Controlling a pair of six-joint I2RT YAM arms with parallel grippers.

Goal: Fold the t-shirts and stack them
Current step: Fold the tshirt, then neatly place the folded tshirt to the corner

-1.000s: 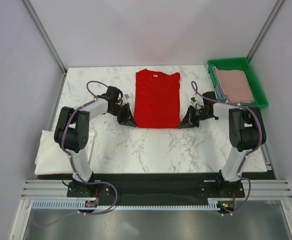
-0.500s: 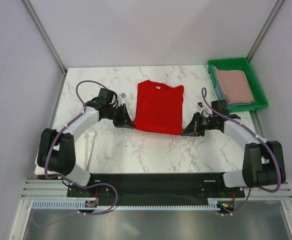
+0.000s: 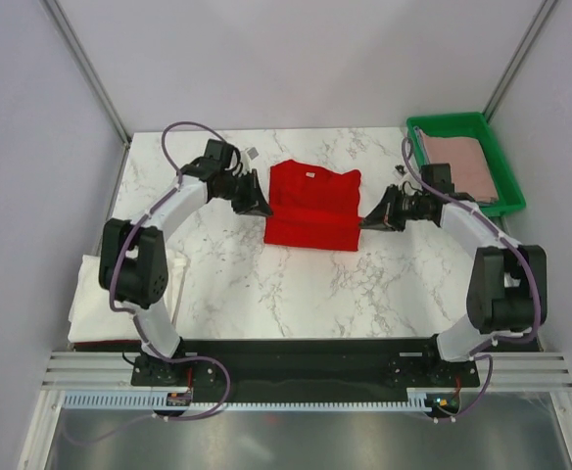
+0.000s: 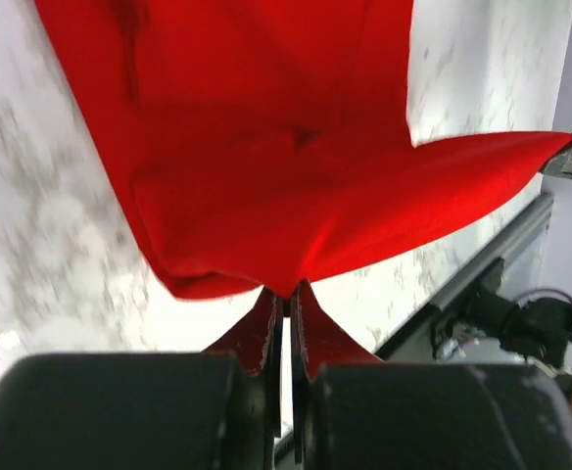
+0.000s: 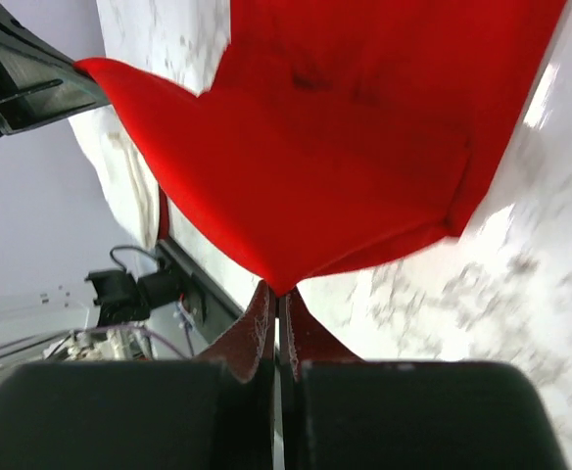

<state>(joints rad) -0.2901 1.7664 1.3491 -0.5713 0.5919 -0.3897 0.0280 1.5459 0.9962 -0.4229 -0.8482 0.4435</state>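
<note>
The bright red t-shirt (image 3: pixel 311 208) lies mid-table, its lower half lifted and doubled toward the collar with the small white label (image 3: pixel 308 175). My left gripper (image 3: pixel 263 207) is shut on the shirt's left hem corner (image 4: pixel 288 286). My right gripper (image 3: pixel 366 220) is shut on the right hem corner (image 5: pixel 278 286). Both hold the hem a little above the table, cloth stretched between them. A dusty-pink t-shirt (image 3: pixel 460 164) lies folded in the green tray (image 3: pixel 510 191). A white t-shirt (image 3: pixel 98 299) lies at the table's left front edge.
The green tray stands at the back right corner of the marble table (image 3: pixel 296 289). Grey walls close in on both sides. The black base rail (image 3: pixel 296 362) runs along the near edge.
Both grippers have carried the red shirt's bottom hem up and away from the bases toward the collar. The shirt now looks a little shorter. The arms have stretched further out.
</note>
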